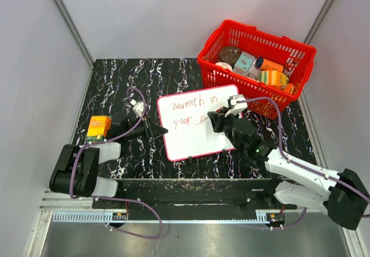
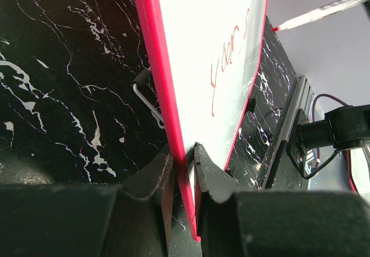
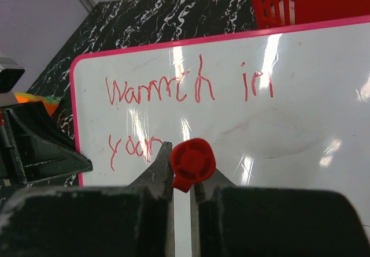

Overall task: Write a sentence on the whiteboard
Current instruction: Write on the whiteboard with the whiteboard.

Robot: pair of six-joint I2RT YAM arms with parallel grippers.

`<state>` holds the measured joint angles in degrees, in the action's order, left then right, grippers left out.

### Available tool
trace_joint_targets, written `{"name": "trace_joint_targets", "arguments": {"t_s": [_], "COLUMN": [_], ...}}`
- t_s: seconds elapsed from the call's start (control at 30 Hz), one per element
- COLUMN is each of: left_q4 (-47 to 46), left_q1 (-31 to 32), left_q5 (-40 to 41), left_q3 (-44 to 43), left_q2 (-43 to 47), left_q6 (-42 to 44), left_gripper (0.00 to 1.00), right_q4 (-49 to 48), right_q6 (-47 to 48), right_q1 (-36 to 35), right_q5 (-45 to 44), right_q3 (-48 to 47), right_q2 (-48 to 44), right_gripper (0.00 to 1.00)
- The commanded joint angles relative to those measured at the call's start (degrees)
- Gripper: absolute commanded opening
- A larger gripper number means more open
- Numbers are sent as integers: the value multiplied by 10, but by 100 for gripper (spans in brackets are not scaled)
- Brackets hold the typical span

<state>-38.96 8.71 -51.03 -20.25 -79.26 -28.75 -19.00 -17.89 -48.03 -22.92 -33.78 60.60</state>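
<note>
The whiteboard (image 1: 193, 138) lies mid-table with its red frame showing all round. My left gripper (image 1: 157, 131) is shut on its left edge; in the left wrist view the frame (image 2: 156, 55) runs between the fingers (image 2: 184, 153). The sentence (image 1: 188, 104) reads "warmth in" with "your" below it (image 3: 156, 89); an "s" follows, just left of my right gripper (image 1: 215, 120). That gripper (image 3: 188, 166) is shut on a red marker (image 3: 193, 161), seen end-on above the board (image 3: 300, 130). The marker's tip (image 2: 277, 28) hovers by the second line.
A red basket (image 1: 257, 60) full of packaged groceries stands at the back right, close behind the board's far corner. An orange box (image 1: 98, 127) sits at the table's left edge beside the left arm. Grey walls close in the table on three sides.
</note>
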Motion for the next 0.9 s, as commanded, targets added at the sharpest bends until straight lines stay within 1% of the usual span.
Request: {"name": "trace_joint_targets", "arguments": {"t_s": [0.0, 0.13, 0.3, 0.67, 0.87], "left_q4": [-14, -14, -15, -15, -14], "left_q1": [8, 7, 8, 9, 9], "left_q5": [10, 11, 10, 12, 10], "left_q3": [-15, -15, -11, -14, -14], "left_q2": [5, 5, 7, 7, 6], "left_q6": [39, 38, 37, 38, 39], "left_gripper": [0, 0, 0, 0, 0], "right_q4": [-22, -13, -7, -18, -31], "right_q6": [7, 15, 12, 16, 20], "right_q1": [3, 5, 12, 27, 39], "right_q5": [-26, -46, -60, -67, -53], "right_q3": [0, -4, -20, -41, -42], "right_q2": [-42, -37, -8, 22, 37], "right_gripper": [0, 0, 0, 0, 0]}}
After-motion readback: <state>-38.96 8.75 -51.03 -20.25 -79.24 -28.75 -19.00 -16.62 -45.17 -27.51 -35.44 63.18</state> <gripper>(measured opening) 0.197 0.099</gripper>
